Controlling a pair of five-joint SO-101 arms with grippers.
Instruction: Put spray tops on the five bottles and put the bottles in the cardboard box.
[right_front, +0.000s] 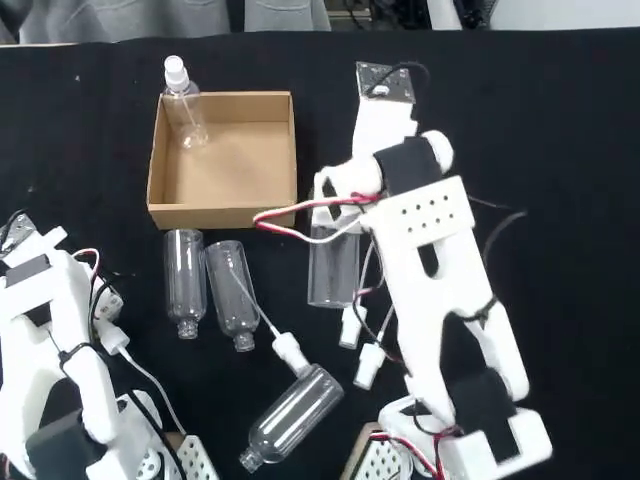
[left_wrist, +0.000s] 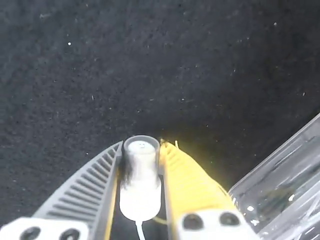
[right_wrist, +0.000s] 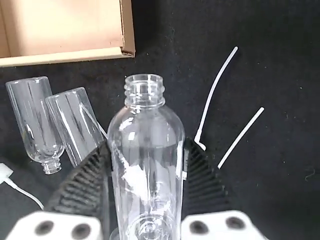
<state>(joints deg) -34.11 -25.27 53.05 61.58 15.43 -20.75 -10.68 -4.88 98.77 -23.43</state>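
My right gripper held a clear uncapped bottle; left gripper, a white spray top. One capped bottle leaned in cardboard box; three open bottles lay nearby.

The table is seen from a fixed camera high overhead, aimed steeply down, with the cardboard box toward the far side. The left wrist view is shot close to the table, along the left gripper clamped on a spray top. The right wrist view is shot along the right gripper and its held bottle; the box corner and two lying bottles are shared with the high view.
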